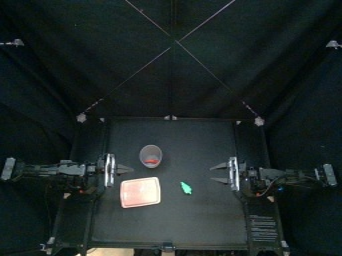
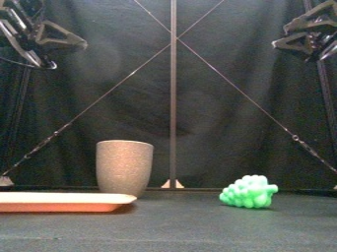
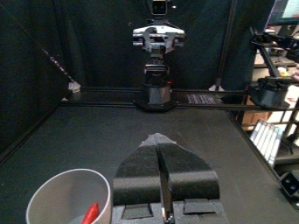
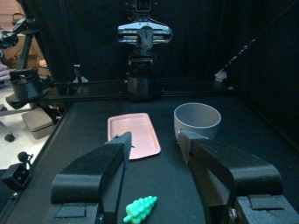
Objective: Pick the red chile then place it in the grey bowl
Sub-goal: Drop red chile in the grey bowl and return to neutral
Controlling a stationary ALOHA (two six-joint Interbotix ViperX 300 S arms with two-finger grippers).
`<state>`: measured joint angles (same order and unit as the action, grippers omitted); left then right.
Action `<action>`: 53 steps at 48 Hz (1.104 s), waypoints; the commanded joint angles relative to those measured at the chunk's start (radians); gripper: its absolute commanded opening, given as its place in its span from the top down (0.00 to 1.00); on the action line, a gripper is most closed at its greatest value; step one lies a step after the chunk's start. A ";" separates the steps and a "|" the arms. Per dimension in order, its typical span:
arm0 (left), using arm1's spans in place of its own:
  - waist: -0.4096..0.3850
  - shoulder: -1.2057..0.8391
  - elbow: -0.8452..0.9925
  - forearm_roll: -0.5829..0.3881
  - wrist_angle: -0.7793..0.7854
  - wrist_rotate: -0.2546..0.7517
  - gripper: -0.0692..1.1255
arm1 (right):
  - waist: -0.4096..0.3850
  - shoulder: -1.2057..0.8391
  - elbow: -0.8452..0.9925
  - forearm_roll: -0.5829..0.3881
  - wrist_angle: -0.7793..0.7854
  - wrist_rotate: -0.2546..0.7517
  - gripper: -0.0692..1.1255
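Observation:
The tall grey speckled cup [image 1: 151, 153] stands upright at the table's middle back. The red chile [image 1: 154, 159] lies inside it, and the left wrist view shows its tip [image 3: 91, 213] against the cup's inner wall [image 3: 65, 194]. My left gripper [image 1: 104, 172] rests at the table's left edge, raised above the table and apart from the cup, its jaws shut with nothing between them [image 3: 160, 140]. At the right edge my right gripper [image 1: 225, 172] is open and empty [image 4: 155, 140]. From the front the cup [image 2: 125, 165] hides the chile.
A flat pink tray [image 1: 140, 192] lies in front of the cup, also in the front view [image 2: 66, 201] and the right wrist view [image 4: 132, 136]. A green toy [image 1: 187, 187] sits to the tray's right, nearer my right gripper [image 2: 250, 192] [image 4: 140, 208].

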<state>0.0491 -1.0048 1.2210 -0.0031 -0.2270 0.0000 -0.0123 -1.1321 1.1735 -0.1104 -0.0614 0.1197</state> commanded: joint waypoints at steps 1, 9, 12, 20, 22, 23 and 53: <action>0.005 0.003 -0.012 0.000 -0.005 0.000 0.96 | -0.002 0.017 -0.026 -0.002 -0.003 -0.002 0.24; 0.009 0.003 -0.014 0.000 -0.005 -0.002 0.96 | -0.003 0.015 -0.026 -0.003 -0.003 -0.003 0.24; 0.009 0.003 -0.014 0.000 -0.005 -0.002 0.96 | -0.003 0.017 -0.026 -0.003 -0.003 -0.003 0.24; 0.011 0.003 -0.014 0.000 -0.005 -0.002 0.96 | -0.003 0.015 -0.020 -0.003 -0.003 -0.003 0.24; 0.011 0.003 -0.012 0.000 -0.005 -0.002 0.96 | -0.005 0.015 -0.018 -0.003 -0.003 -0.003 0.24; 0.011 0.003 -0.012 0.000 -0.005 -0.002 0.96 | -0.005 0.015 -0.017 -0.003 -0.003 -0.003 0.24; 0.025 0.003 0.014 -0.015 -0.005 -0.002 0.96 | -0.026 0.017 0.031 -0.003 0.002 -0.005 0.24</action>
<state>0.0690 -1.0048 1.2471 -0.0169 -0.2270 -0.0031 -0.0368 -1.1305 1.2180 -0.1135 -0.0552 0.1166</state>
